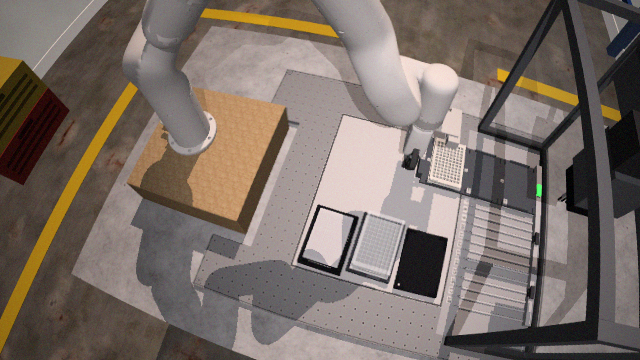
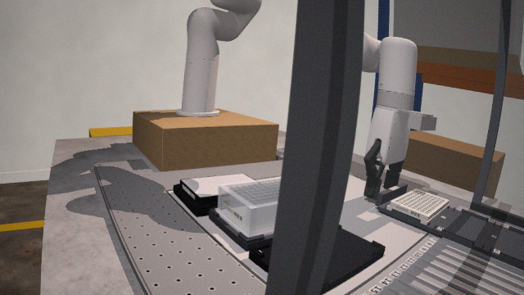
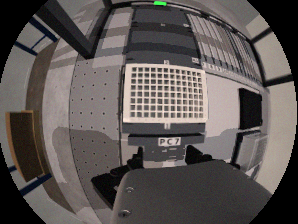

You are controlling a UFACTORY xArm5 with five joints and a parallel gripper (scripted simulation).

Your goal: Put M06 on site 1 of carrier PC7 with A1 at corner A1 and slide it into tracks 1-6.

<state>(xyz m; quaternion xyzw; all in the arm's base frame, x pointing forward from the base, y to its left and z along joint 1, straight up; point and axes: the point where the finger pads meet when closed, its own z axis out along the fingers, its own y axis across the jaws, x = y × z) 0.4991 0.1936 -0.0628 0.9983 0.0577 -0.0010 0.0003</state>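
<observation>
The carrier PC7 (image 1: pixel 517 177) (image 2: pixel 460 223) (image 3: pixel 160 37) lies straight in the lowest-numbered tracks and looks level; tracks beneath it are hidden. Its handle end projects over the apron. The lamp (image 1: pixel 539 190) (image 3: pixel 160 3) behind it is green. M06 (image 1: pixel 447 162) (image 2: pixel 422 202) (image 3: pixel 165 93), an off-white 96-well plate, lies flat on site 1 beside the handle. A label shows on its short end towards the nests. Sites 2 and 3 are empty. My gripper (image 1: pixel 412 160) (image 2: pixel 381 186) (image 3: pixel 165 155) is open, low at the handle's outer side, holding nothing.
M60 (image 1: pixel 327 237) (image 2: pixel 217 184) sits in nest S1. M09 (image 1: pixel 377 245) (image 2: pixel 247 211) (image 3: pixel 252 147), a translucent block, sits in S2. Nest S3 (image 1: pixel 421 262) (image 2: pixel 356 254) (image 3: pixel 250 109) is empty and black. Dark frame posts (image 1: pixel 592 200) (image 2: pixel 315 143) stand around the rails.
</observation>
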